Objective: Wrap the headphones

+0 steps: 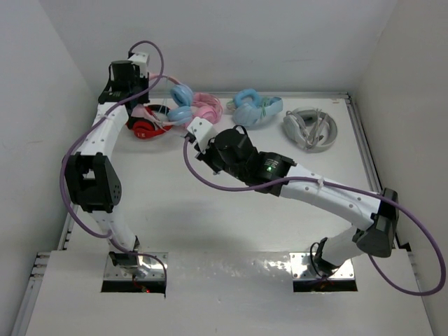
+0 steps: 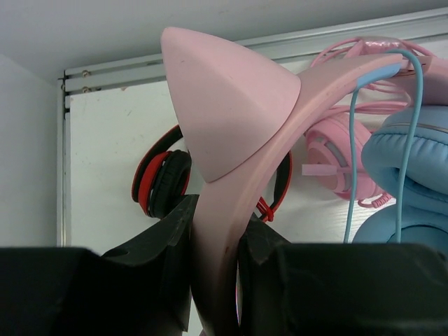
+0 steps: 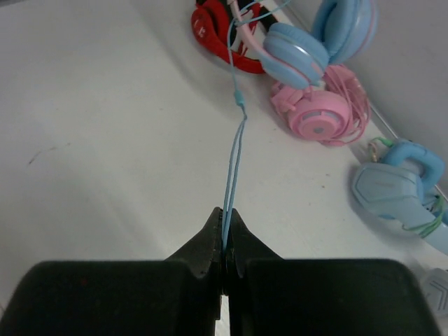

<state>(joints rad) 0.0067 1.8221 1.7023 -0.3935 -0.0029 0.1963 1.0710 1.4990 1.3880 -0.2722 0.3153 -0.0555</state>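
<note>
The headphones (image 1: 180, 105) are at the far left of the desk (image 1: 210, 224), gripped in 2 places. Nearest, around the desk's middle, the right jaws are clenched flat on the thin light blue cable (image 3: 234, 154), with no gap showing between them. 2 strands leave the tips side by side and run straight toward the far left, clear of the desk surface. They meet at a small joint and carry on up to the earcups (image 3: 301, 52).

A red-and-black pair (image 1: 147, 128) lies on the desk just beside the left arm's wrist. A little farther, the left jaws are clamped on the pink headband (image 2: 220, 231), 1 jaw pressed to each side of it. They grip just below a pink cat-ear cone (image 2: 224, 105) that stands out from the band. The band arches to the right toward the 2 light blue earcups, and the cable hangs down from it in front of them. I cannot tell whether the earcups rest on the desk.

Just right of the earcups lies an all-pink pair (image 1: 208, 106) with its cord coiled on it. Farther right along the far edge lies an all light-blue pair (image 1: 253, 108), then a grey pair (image 1: 310, 127).
</note>
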